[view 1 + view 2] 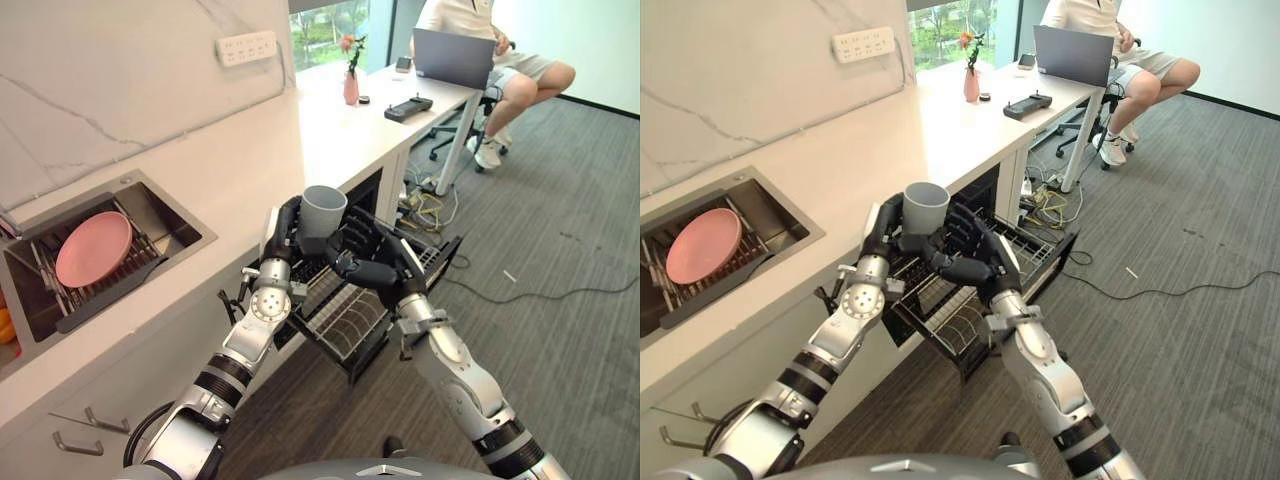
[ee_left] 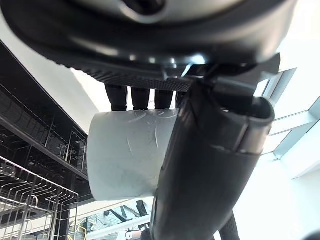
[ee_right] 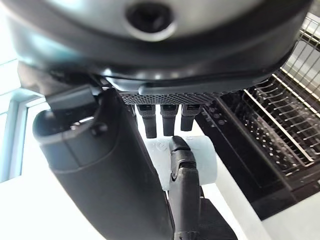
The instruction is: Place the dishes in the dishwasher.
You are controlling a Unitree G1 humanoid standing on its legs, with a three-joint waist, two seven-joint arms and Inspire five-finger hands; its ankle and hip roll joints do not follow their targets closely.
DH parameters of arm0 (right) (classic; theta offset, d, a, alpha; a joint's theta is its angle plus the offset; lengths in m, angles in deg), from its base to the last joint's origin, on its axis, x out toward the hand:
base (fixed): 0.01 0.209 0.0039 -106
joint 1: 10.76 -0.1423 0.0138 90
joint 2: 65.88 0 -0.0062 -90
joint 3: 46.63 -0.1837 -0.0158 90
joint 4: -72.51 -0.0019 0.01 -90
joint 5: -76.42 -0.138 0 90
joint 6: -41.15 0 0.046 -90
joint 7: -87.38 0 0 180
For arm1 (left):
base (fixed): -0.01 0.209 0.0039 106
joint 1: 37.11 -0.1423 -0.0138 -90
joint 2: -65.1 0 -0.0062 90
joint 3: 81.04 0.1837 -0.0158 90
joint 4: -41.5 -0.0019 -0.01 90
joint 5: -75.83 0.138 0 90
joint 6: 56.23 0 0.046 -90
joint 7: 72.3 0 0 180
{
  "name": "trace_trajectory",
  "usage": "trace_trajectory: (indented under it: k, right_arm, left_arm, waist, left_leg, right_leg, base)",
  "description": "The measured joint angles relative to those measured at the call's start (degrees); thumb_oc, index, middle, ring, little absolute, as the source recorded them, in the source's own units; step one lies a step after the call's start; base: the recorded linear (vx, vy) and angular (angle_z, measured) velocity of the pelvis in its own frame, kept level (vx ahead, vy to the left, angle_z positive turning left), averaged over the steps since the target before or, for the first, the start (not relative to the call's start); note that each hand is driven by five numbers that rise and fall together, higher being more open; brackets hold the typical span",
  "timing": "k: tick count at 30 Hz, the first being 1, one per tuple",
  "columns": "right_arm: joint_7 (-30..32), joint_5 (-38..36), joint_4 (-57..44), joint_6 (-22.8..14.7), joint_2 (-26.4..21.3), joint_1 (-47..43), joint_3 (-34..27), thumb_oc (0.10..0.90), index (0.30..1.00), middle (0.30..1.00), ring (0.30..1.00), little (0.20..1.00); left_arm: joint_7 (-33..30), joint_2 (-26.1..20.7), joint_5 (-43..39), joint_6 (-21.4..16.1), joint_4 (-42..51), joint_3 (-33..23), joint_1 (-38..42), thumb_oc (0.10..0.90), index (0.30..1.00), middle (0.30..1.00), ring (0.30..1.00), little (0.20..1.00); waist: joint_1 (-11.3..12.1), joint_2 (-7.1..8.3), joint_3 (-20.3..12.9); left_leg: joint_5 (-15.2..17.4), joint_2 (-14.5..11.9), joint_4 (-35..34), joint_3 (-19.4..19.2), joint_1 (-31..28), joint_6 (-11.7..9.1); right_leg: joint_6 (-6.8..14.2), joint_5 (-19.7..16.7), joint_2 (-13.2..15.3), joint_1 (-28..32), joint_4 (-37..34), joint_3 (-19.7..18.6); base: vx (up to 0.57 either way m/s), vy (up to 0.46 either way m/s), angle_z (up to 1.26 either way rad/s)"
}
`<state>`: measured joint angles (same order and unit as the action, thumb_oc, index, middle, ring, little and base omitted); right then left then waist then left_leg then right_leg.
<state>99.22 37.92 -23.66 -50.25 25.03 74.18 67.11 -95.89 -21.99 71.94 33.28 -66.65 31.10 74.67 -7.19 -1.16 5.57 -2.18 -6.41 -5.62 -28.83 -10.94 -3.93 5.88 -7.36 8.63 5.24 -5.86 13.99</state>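
The left hand (image 1: 288,232), with the open right hand (image 1: 372,256) beside it, clasps an upright grey cup (image 1: 322,210) (frame centre) above the pulled-out dishwasher rack (image 1: 352,325).

A cup (image 1: 323,211) sits at the centre, gripped by the left hand (image 1: 283,236) at its 9 o'clock, with the open right hand (image 1: 370,258) at its 4 o'clock, directly above the pulled-out dishwasher rack (image 1: 352,318). The rack juts out from under the desk (image 1: 240,160). A sink (image 1: 160,215) is set in the desk at 9 o'clock, with a plate (image 1: 93,248) in it. At 12 o'clock a vase (image 1: 351,87) stands on the desk; a laptop (image 1: 452,57) and a seated person (image 1: 520,60) are at 1 o'clock.
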Motion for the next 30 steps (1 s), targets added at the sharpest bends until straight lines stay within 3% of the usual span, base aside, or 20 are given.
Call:
trace_trajectory:
  k: [5,13,17,21,23,25,30]
  right_arm:
    - [8.04,-0.47,0.57,-0.44,2.06,-4.44,0.29,0.800,0.900,0.900,0.900,0.900]
    - [27.01,5.22,2.72,-2.23,10.19,-12.83,0.62,0.800,0.900,0.900,0.900,0.900]
    - [32.68,7.01,2.79,-2.55,11.00,-13.05,1.82,0.800,0.900,0.900,0.900,0.900]
    - [32.57,7.23,3.71,-2.49,10.77,-13.05,2.28,0.800,0.900,0.900,0.900,0.900]
    - [28.39,7.29,4.65,-2.40,9.85,-13.10,2.42,0.800,0.900,0.900,0.900,0.900]
    - [22.40,7.15,5.96,-2.10,7.54,-13.17,3.95,0.800,0.900,0.900,0.900,0.900]
    - [18.12,6.26,13.82,-2.13,7.34,-14.98,5.32,0.800,0.900,0.900,0.900,0.900]
  left_arm:
    - [-3.62,1.95,0.14,0.86,-0.20,1.97,0.16,0.400,0.300,0.300,0.300,0.300]
    - [-12.21,6.96,0.77,4.62,-6.64,5.80,3.97,0.400,0.300,0.300,0.300,0.300]
    - [-15.18,6.86,6.54,6.94,-6.70,8.46,3.97,0.400,0.300,0.300,0.300,0.300]
    - [-15.12,6.59,6.99,7.47,-6.78,8.68,3.97,0.400,0.300,0.300,0.300,0.300]
    - [-14.28,5.99,7.30,7.46,-6.77,8.61,3.97,0.400,0.300,0.300,0.300,0.300]
    - [-11.14,3.75,8.70,5.33,-5.49,4.80,1.06,0.400,0.300,0.300,0.300,0.300]
    - [-10.80,4.21,9.37,8.19,-7.36,8.29,2.40,0.400,0.300,0.300,0.300,0.300]
  waist:
    - [0.64,-0.70,-0.43]
    - [0.81,-0.77,-0.48]
    - [2.30,-0.81,-0.50]
    - [3.51,-0.81,-0.50]
    - [3.88,-0.78,-0.52]
    - [4.22,-0.74,-0.57]
    - [5.43,0.40,-0.88]
  left_leg:
    - [-0.07,-0.01,0.14,0.42,0.19,0.01]
    - [-0.53,0.17,0.13,2.79,0.86,0.21]
    - [-0.65,0.24,0.14,3.34,1.28,0.37]
    - [-0.96,0.32,0.13,4.42,1.89,0.50]
    - [-1.05,0.32,0.13,4.61,1.98,0.52]
    - [-1.11,0.21,0.11,4.73,2.00,0.50]
    - [-1.36,0.50,0.13,5.85,2.29,0.67]
  right_leg:
    - [-0.26,-0.21,-0.08,0.07,0.22,0.38]
    - [-0.27,-0.10,0.35,0.92,0.18,2.77]
    - [-0.27,-0.07,0.47,0.88,0.21,3.32]
    - [-0.25,-0.05,0.60,0.96,0.21,4.40]
    - [-0.25,-0.05,0.64,1.01,0.21,4.62]
    - [-0.26,-0.03,0.53,1.08,0.20,4.74]
    - [-0.20,0.07,0.92,1.40,0.18,5.92]
  base:
    - [0.00,0.006,0.03]
    - [0.00,0.012,0.15]
    - [-0.02,0.005,0.09]
    - [-0.02,0.008,0.13]
    - [-0.01,0.010,0.07]
    - [0.00,-0.004,0.02]
    - [-0.01,-0.003,0.11]
